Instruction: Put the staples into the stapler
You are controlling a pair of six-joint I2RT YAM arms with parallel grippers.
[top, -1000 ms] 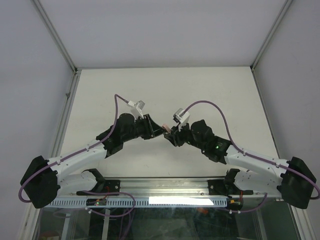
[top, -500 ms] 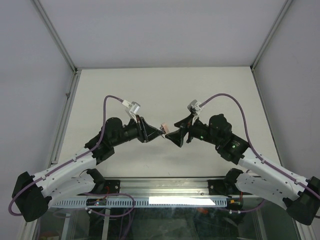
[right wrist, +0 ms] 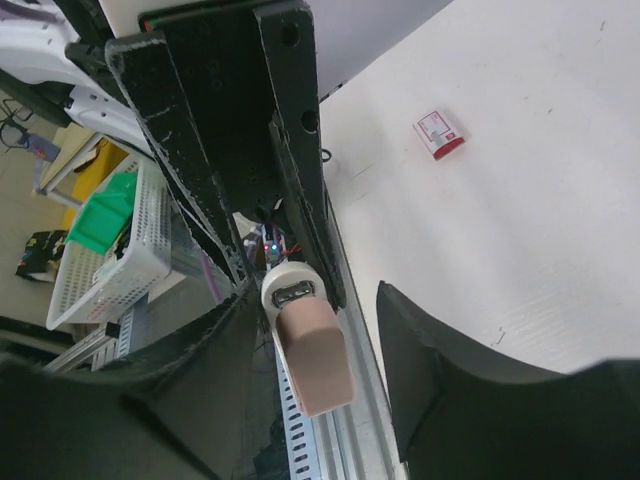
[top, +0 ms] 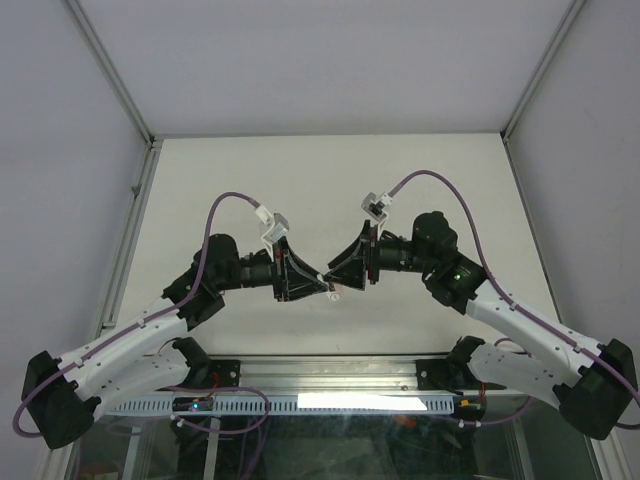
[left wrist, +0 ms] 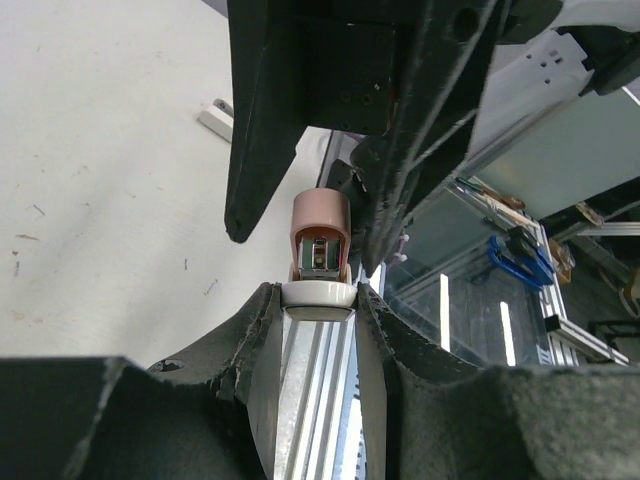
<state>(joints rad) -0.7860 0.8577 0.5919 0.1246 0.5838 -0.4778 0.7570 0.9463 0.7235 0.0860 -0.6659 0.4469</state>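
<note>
The stapler (top: 333,291) is tiny, pale pink with a white base, and is held in the air near the table's front edge. My left gripper (top: 324,285) is shut on its white base (left wrist: 318,293), and the pink top (left wrist: 320,215) sticks out beyond the fingertips. My right gripper (top: 345,272) faces it. In the right wrist view the right gripper (right wrist: 320,330) is open, with the stapler's pink end (right wrist: 312,365) between its jaws, close to the left finger (right wrist: 205,345). I see no loose strip of staples in any view.
A flat red-and-white box (right wrist: 438,134) lies on the white table (top: 330,180). A small white object (left wrist: 215,120) lies on the table beyond the grippers. The aluminium rail (top: 330,375) runs along the front edge. A white basket (right wrist: 110,250) stands off the table.
The left gripper has carried the stapler toward the front edge. The right gripper has turned and closed in, so its open jaws now stand around the stapler's pink end.
</note>
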